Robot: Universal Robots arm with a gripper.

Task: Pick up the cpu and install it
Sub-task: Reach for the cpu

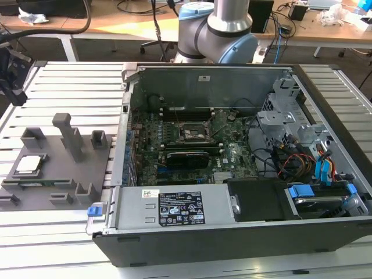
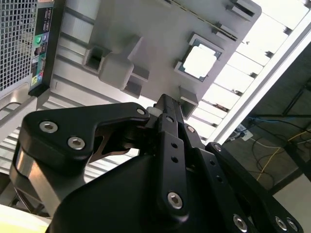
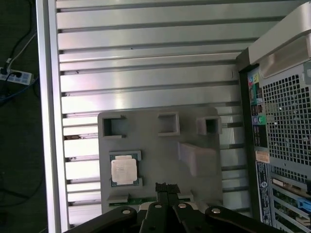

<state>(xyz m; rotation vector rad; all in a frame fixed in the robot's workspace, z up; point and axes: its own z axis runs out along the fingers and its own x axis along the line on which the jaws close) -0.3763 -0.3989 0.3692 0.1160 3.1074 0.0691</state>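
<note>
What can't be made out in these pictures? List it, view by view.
- Exterior view: the socket is too small to tell whether it is empty.
- Exterior view: the arm is cut off by the top edge.
- Second wrist view: glare whites out the top of the cpu.
- First wrist view: the gripper hides one edge of the grey tray.

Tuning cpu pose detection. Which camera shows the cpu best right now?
First wrist view: the cpu is seen nearly square-on in its gray fixture, metal top and border distinct. The second wrist view shows the cpu obliquely, washed out white. The exterior view shows the cpu from afar, at that view's left.
</note>
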